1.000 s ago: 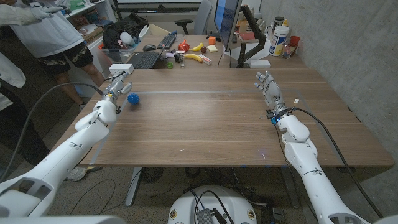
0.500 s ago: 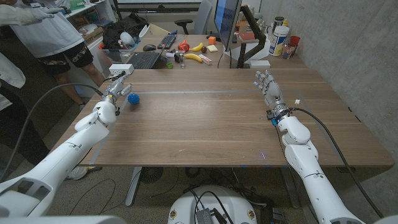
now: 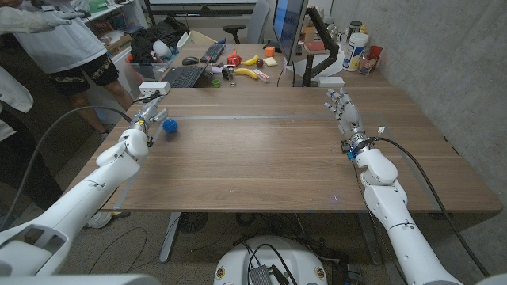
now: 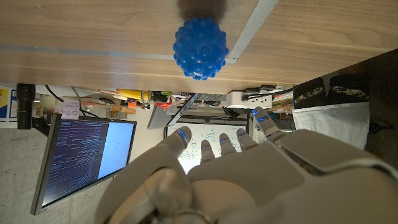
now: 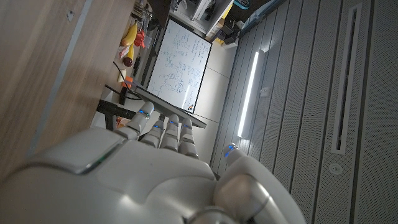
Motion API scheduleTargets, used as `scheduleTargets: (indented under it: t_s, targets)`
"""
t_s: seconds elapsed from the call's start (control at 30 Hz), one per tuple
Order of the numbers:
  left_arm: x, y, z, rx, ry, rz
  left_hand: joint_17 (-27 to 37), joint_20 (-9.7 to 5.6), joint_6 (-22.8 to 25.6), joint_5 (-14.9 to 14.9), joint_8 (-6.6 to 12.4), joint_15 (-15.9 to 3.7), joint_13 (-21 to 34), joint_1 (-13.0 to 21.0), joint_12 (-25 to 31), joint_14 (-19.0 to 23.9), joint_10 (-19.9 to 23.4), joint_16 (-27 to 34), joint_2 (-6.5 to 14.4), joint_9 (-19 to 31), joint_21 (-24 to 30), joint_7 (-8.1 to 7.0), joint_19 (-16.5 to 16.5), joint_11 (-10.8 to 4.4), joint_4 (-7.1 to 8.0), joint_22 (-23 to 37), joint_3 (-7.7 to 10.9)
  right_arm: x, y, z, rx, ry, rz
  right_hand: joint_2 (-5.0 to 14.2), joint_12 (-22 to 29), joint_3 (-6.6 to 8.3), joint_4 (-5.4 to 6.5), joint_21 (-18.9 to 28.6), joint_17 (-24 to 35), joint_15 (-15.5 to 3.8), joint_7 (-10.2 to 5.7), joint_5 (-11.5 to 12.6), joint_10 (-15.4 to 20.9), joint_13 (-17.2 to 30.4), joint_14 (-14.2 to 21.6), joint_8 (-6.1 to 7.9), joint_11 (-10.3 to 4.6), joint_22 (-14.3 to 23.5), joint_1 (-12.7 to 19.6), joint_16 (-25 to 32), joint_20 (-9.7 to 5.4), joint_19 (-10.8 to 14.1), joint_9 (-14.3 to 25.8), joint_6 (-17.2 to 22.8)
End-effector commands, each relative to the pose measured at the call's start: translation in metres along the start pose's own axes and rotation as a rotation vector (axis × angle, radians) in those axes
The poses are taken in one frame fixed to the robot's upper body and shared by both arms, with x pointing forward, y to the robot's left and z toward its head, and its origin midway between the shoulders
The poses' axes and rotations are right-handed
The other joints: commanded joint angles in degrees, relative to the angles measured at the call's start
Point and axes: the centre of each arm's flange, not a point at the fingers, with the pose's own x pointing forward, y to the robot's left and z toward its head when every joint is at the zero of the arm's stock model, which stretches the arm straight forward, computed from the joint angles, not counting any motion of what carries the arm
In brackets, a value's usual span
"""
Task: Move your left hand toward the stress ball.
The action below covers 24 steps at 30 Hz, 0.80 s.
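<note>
On the far left part of the wooden bench (image 3: pixel 269 158), the blue, knobbly stress ball (image 3: pixel 169 125) sits just beside and slightly behind the fingertips of the left hand (image 3: pixel 147 115), whose fingers (image 4: pixel 217 146) are spread and holding nothing. Seen from the left wrist, the ball lies off to the palm side of the fingers, apart from them, so the remaining reach looks short, down and to the right. The right hand (image 3: pixel 341 111) waits well apart on the opposite side, fingers extended and empty, far from the ball.
</note>
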Motion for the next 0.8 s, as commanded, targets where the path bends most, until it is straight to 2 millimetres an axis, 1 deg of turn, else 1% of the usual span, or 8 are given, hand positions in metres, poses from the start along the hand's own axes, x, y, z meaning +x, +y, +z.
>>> scheduleTargets:
  t_s: [0.03,0.1,0.63,0.8]
  targets:
    - [0.0036,-0.0045,-0.0031,0.001,0.014,-0.018,0.2,-0.08,0.6,0.0,0.48,-0.37,0.1,0.7,0.5,-6.1,-1.5,0.1,-0.3,0.2,0.6,0.02,-13.3,0.32,-0.03,0.3,0.35,0.0000,0.0031,0.0048,-0.006,-0.018,0.012,7.04,0.1,0.37,0.12,-0.1,0.2,0.07,0.01,0.2,0.6,0.2,0.1,0.43,0.07,0.2,0.0,0.3,-2.87,0.1,0.3,0.5]
    - [0.0042,-0.0048,-0.0031,0.001,0.014,-0.020,0.2,0.00,0.8,0.0,0.54,-0.42,0.1,0.7,0.5,-6.1,-1.4,0.1,-0.4,0.2,0.6,0.06,-13.2,0.58,-0.03,0.3,0.34,0.0000,0.0033,0.0051,-0.008,-0.020,0.012,7.03,0.1,0.37,0.12,-0.1,0.2,0.09,-0.01,0.2,0.7,0.2,0.1,0.42,0.10,0.2,0.0,0.3,-2.83,0.1,0.3,0.5]
    - [0.0081,-0.0086,-0.0030,0.002,0.014,-0.032,0.2,0.22,1.0,0.0,0.54,-0.49,0.1,0.8,0.5,-6.3,-1.4,0.0,-0.3,0.2,0.7,0.00,-13.4,0.43,0.10,0.3,0.34,-0.0006,0.0007,0.0053,-0.013,-0.022,0.003,7.00,0.2,0.39,0.12,-0.2,0.2,0.07,-0.02,0.2,0.8,0.2,0.2,0.39,0.08,0.2,0.0,0.3,-2.82,0.3,0.3,0.6]
    - [0.0085,-0.0097,-0.0049,0.004,0.018,-0.038,0.2,0.21,1.2,0.0,0.57,-0.45,0.1,0.8,0.5,-6.2,-1.4,0.0,-0.3,0.2,0.7,-0.01,-13.3,0.59,0.12,0.3,0.34,0.0012,0.0032,0.0061,-0.012,-0.029,0.012,7.00,0.2,0.40,0.12,-0.2,0.2,0.04,-0.07,0.2,0.8,0.2,0.2,0.38,0.06,0.2,0.0,0.3,-2.85,0.3,0.3,0.6]
